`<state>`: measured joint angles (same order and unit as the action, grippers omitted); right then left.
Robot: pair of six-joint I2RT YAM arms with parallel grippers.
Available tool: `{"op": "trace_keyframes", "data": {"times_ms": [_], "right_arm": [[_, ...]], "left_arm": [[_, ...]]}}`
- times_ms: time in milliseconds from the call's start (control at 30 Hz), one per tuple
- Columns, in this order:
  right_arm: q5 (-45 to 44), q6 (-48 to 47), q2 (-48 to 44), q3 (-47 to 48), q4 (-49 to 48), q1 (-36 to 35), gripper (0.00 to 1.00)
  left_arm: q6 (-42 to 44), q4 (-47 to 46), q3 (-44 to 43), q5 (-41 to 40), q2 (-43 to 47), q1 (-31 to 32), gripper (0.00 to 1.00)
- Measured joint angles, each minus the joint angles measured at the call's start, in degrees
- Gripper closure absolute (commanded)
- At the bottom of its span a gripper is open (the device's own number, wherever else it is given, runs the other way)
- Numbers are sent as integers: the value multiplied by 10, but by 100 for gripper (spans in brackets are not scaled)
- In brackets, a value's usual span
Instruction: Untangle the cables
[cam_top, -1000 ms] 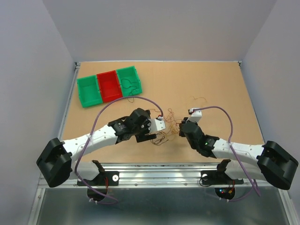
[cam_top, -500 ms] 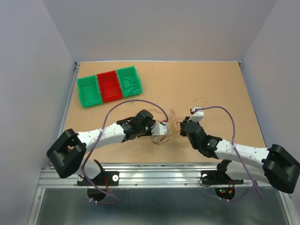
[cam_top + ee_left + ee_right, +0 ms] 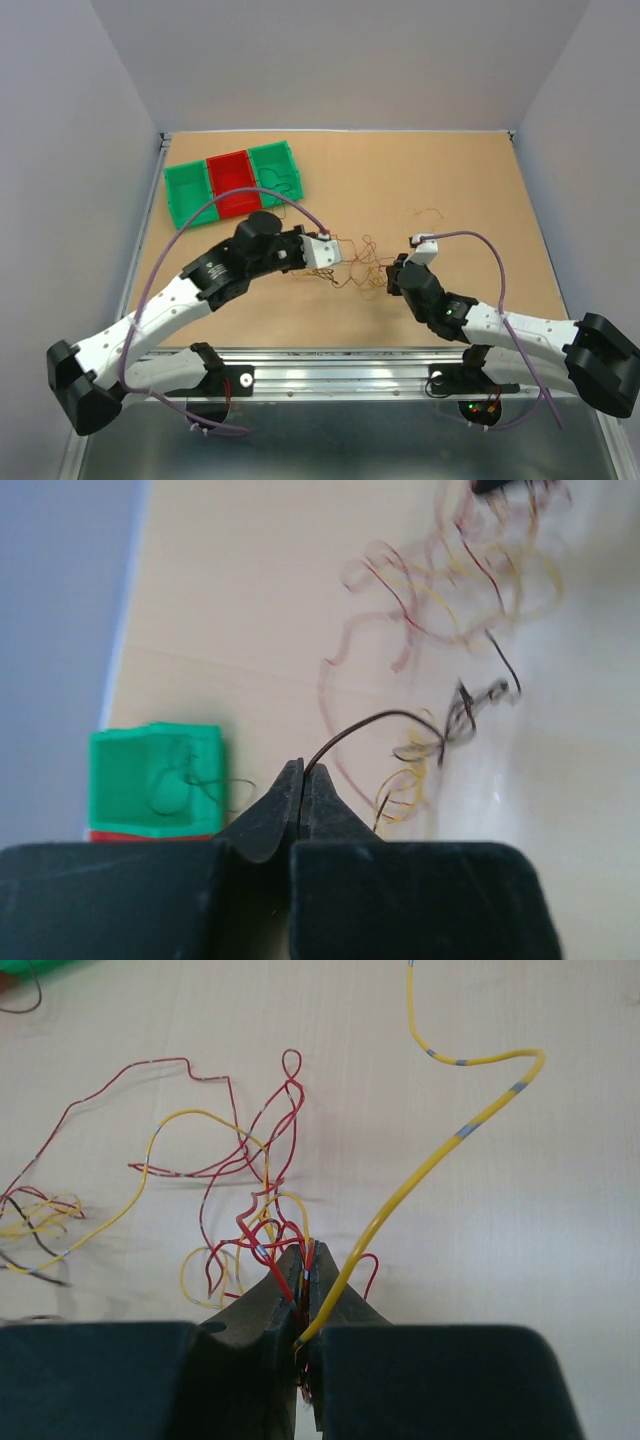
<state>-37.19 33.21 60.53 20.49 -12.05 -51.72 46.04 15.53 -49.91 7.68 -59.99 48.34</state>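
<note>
The cables lie as a loose tangle of thin red, yellow and dark strands mid-table between my two grippers. My left gripper is at the tangle's left side. In its wrist view the left gripper is shut on one dark cable, which arcs right to a small dark and yellow clump. My right gripper is at the tangle's right edge. Seen from its wrist, the right gripper is shut on a bunch of red cables and a yellow cable.
A row of three bins, green, red and green, stands at the back left. The right green bin holds a thin dark cable. A single stray strand lies right of the tangle. Thick lilac cables loop over both arms.
My left gripper has gone from open to shut, closing on the dark cable, and the left arm has lifted it up from the table. The right gripper has stayed shut and barely moved.
</note>
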Motion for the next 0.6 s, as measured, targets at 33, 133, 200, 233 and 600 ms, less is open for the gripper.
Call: {"op": "trace_keyframes", "data": {"times_ms": [33,133,200,233,600], "right_arm": [[4,-1,0,-3,0,0,99],[32,-13,-1,-13,-13,0,99],[51,-20,-1,-19,-26,0,92],[63,-24,-1,-23,-37,0,80],[178,-82,-31,-45,-118,0,21]], "left_arm": [[-9,0,-23,8,23,-5,100],[-46,-8,-85,22,62,-12,100],[-75,-8,-122,22,57,-12,100],[-89,-11,-140,21,50,-12,100],[-203,-33,-177,-67,-37,-12,100]]}}
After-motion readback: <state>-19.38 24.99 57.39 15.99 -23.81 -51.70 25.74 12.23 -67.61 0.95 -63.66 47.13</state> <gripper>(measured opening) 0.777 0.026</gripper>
